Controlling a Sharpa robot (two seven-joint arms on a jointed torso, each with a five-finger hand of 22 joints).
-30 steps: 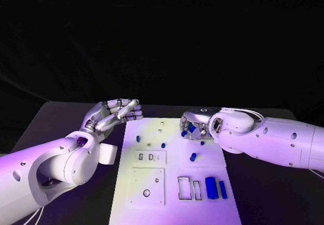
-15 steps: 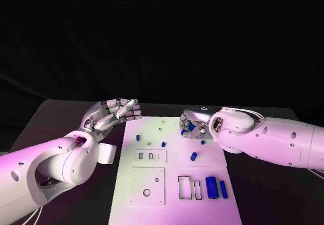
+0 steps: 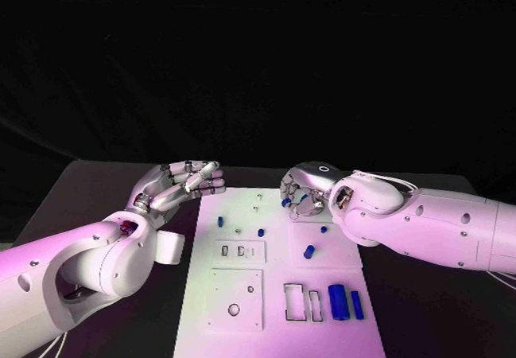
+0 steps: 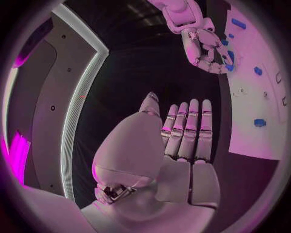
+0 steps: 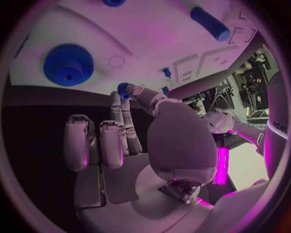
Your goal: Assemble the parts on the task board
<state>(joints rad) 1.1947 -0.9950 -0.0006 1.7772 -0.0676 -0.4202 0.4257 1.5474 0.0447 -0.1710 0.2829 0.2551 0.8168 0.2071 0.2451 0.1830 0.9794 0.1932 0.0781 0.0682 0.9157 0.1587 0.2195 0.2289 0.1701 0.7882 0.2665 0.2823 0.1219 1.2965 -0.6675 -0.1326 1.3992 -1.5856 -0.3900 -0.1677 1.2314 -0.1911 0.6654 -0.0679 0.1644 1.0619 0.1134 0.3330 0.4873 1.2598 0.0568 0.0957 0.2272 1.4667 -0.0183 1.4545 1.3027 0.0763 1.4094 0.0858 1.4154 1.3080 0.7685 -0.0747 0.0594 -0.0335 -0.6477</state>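
At the board's far edge: I see my right hand (image 3: 300,195) above the task board (image 3: 282,337), pinching a small blue gear part (image 5: 124,89) between thumb and fingertip, the other fingers loosely curled.
Left hand: my left hand (image 3: 180,182) hangs over the dark counter (image 3: 97,186) just beside the board's far left corner, fingers straight and close together, holding nothing; the left wrist view shows the palm (image 4: 176,165) flat and bare.
Open room: the two hands are well apart, with two small metal pegs on the board's far strip between them; the board's near edge sits close to my body.
Board's long axis: it runs from me toward the far side of the counter.
Bars: two blue bars (image 3: 338,300) lie side by side near the board's near right corner, long axes along the board's length, just beside two upright rectangular slots (image 3: 294,300).
Loose pieces: a short blue peg (image 3: 310,251) lies tilted mid-board; smaller blue pieces (image 3: 260,231) stand farther up, near my right hand.
Large gear: in the right wrist view a big blue gear (image 5: 68,64) lies flat on the board.
Surface and room: counter black and matte; behind it all is dark.
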